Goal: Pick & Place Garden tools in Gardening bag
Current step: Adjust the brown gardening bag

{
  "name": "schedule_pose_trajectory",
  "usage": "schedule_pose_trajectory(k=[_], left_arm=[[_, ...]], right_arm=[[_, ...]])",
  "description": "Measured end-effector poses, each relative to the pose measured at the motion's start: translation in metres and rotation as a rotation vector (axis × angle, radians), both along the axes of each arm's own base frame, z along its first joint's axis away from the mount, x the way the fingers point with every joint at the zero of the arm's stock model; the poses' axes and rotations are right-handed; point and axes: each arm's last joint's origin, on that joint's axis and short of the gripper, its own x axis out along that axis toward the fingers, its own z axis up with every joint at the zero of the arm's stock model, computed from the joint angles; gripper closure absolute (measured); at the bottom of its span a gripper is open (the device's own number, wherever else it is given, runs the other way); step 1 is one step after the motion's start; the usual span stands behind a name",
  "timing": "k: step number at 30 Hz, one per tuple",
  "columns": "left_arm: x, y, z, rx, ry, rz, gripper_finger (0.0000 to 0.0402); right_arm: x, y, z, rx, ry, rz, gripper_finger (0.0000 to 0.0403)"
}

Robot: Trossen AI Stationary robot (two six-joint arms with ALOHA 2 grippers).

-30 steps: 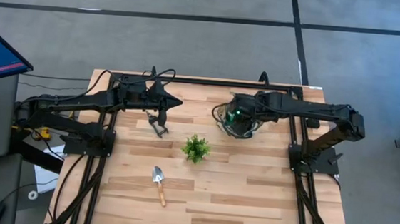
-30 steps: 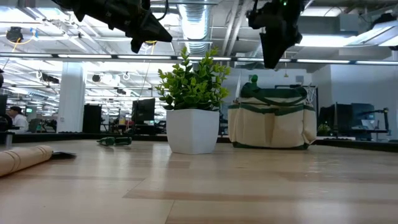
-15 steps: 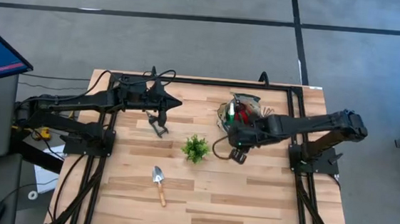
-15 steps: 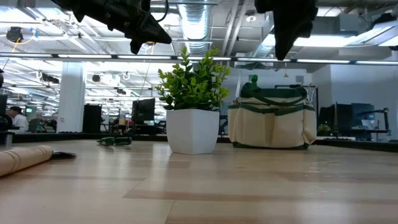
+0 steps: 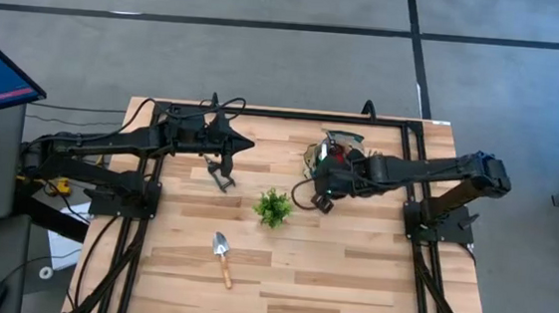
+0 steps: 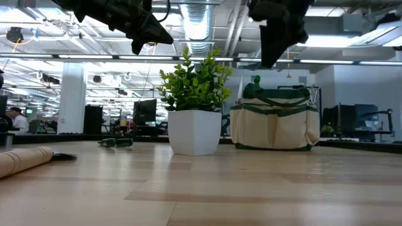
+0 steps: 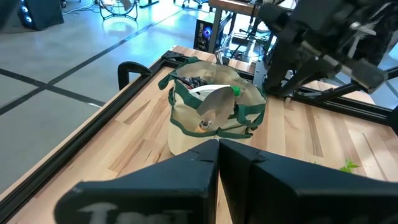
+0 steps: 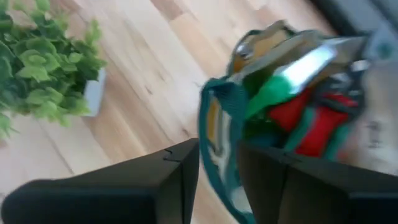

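The beige gardening bag (image 5: 340, 153) with a dark green rim stands at the far right of the table. It holds a green spray bottle (image 8: 268, 93), red gloves (image 8: 308, 121) and a metal trowel blade (image 7: 214, 102). My right gripper (image 5: 320, 200) hovers open and empty above the table, just near-left of the bag. My left gripper (image 5: 245, 146) is shut and empty, high over the far left. Black-handled pruning shears (image 5: 223, 177) lie flat below it. A wooden-handled trowel (image 5: 222, 257) lies flat toward the near edge.
A small leafy plant in a white pot (image 5: 273, 207) stands mid-table, between the shears and the bag and close to my right gripper. Bare wood lies along the near right (image 5: 350, 282). A black frame (image 5: 263, 113) rims the table.
My right gripper has left its place over the bag and gone toward the table's near edge, then come back a little toward the bag and the plant. The bag, hidden under it before, now shows from above. My left arm has kept still.
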Motion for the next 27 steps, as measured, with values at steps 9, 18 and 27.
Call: schedule_pose_trajectory(k=[9,18,27], left_arm=[[0.000,0.000,0.000,0.000,0.002,0.000,0.0401],[0.000,0.000,0.000,0.000,0.001,0.000,0.0401],[0.000,0.000,-0.001,-0.003,0.010,0.000,0.0401]], right_arm=[[0.000,-0.011,-0.026,0.045,0.021,0.001,0.0304],[0.000,-0.031,-0.031,0.058,0.016,-0.030,0.0304],[0.003,-0.038,-0.046,0.100,-0.022,0.002,0.0304]])
